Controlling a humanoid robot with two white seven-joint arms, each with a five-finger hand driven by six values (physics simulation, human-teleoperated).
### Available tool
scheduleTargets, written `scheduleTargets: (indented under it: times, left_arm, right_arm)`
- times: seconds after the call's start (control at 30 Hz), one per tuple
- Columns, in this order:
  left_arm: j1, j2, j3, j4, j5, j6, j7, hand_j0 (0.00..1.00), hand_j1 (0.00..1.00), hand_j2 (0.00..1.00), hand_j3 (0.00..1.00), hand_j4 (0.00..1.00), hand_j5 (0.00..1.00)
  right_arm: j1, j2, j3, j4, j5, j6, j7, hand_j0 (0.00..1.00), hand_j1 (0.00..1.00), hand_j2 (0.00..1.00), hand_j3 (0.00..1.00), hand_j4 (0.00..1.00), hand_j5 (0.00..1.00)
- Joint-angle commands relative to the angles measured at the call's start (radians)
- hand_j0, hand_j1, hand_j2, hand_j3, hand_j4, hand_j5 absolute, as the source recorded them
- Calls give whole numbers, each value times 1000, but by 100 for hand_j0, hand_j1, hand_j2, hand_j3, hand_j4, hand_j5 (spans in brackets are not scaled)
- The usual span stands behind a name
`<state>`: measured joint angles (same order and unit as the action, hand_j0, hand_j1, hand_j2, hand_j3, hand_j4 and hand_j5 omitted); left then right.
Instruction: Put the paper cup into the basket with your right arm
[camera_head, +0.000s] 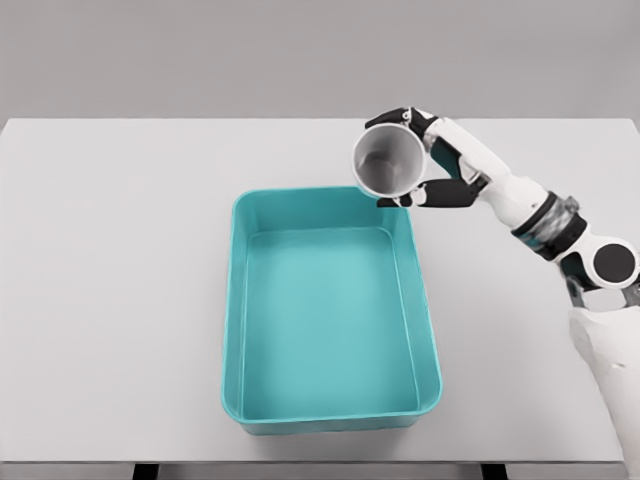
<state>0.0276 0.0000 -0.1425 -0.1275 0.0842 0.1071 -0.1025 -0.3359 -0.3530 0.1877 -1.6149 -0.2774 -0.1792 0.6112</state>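
Observation:
A grey-white paper cup (386, 163) is held in the air, tipped so its open mouth faces the camera, above the far right corner of the teal basket (237, 300). My right hand (412, 160) is shut on the cup, with fingers over its top and the thumb under its lower side. The right arm comes in from the lower right. The basket is a rectangular tub lying in the middle of the table, and nothing is inside it. The left arm does not show.
The white table (110, 250) stretches out on both sides of the basket. Its front edge runs along the bottom of the view.

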Motion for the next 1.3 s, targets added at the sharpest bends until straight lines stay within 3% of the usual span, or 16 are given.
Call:
scheduleTargets:
  times: [0.0,0.47,1.27]
  left_arm:
    - [-2,0,0,0,0,0,0,100,100,100,100,100,100]
    - [0,0,0,0,0,0,0,100,100,100,100,100,100]
    - [-2,0,0,0,0,0,0,100,100,100,100,100,100]
  right_arm:
    - [0,-14,30,-3,0,-2,0,61,61,61,61,61,61]
    - [-20,-115,156,-48,58,-5,0,61,61,61,61,61,61]
    - [-112,-184,384,-95,234,0,0,61,61,61,61,61,61]
